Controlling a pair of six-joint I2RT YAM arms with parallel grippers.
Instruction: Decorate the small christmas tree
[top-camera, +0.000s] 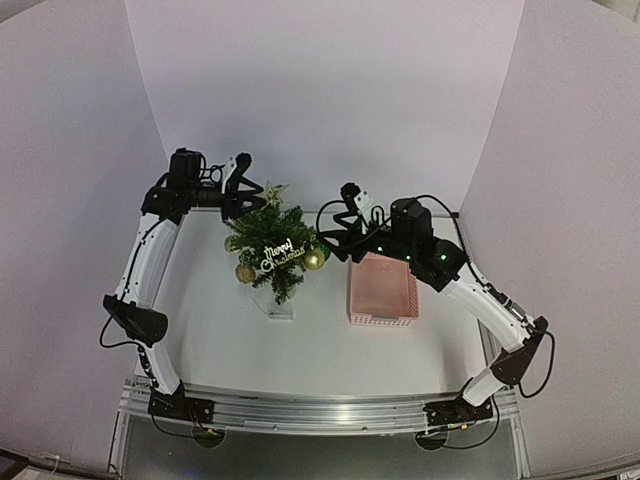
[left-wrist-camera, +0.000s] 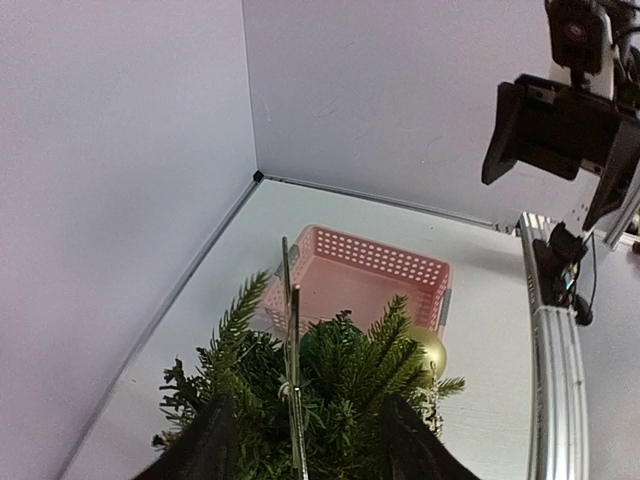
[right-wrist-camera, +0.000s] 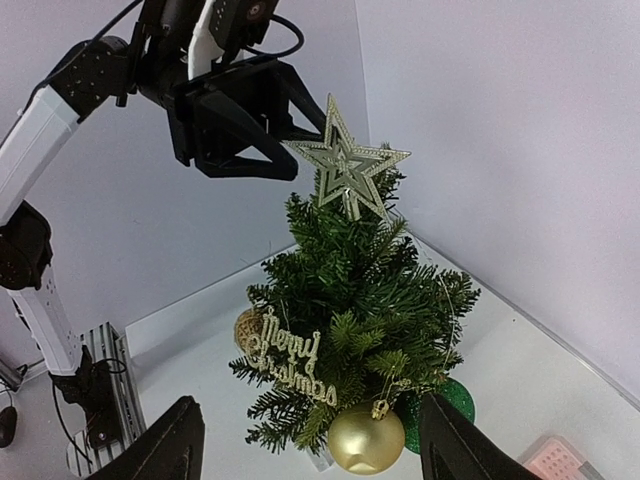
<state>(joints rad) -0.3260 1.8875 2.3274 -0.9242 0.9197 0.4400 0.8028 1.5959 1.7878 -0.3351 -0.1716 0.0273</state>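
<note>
Top external view: the small christmas tree (top-camera: 276, 248) stands upright on the white desk (top-camera: 230, 340), in its left half, about midway between the near and far edges, its pale base (top-camera: 281, 312) on the surface. A gold star (right-wrist-camera: 346, 160) sits on the treetop. A glittery "Merry Christmas" sign (right-wrist-camera: 291, 364) hangs across the front branches. A shiny gold bauble (right-wrist-camera: 365, 440) hangs low on the side facing the right wrist camera, with a green glitter bauble (right-wrist-camera: 455, 400) just beside it. A brownish glitter bauble (right-wrist-camera: 247, 328) hangs on the tree's opposite side.

The left fingers (left-wrist-camera: 205, 450) are at the treetop. They stand apart, one on each side of the star, which the left wrist view shows edge-on between them with a gap on both sides. Neither finger touches the star.

The right fingers (right-wrist-camera: 175, 445) are spread wide and point at the tree from its right side, near the gold bauble but clear of the branches.

A pink perforated basket (top-camera: 382, 292) sits in the right half of the desk, near the tree but apart from it, below the right arm.
</note>
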